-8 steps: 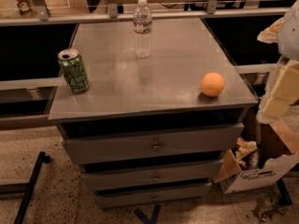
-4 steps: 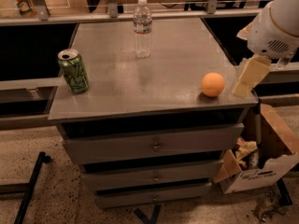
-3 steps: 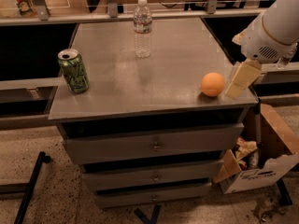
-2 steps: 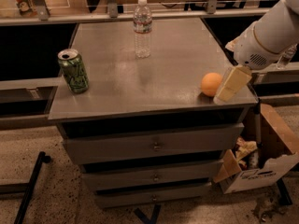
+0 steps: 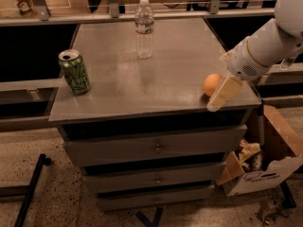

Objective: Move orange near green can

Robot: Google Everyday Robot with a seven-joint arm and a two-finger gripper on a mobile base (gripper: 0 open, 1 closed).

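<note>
Camera view: your hand (image 5: pixel 220 97) is down at the table's (image 5: pixel 142 86) front right corner, just beside the right side of the orange (image 5: pixel 211 83) and covering part of it. It's open, not clenched. The orange is small, round, plain and matte, so it has no long axis to speak of. The green can (image 5: pixel 75 72) stands upright way over by the left edge, and the water bottle (image 5: pixel 144 28) is upright at the back.
</note>
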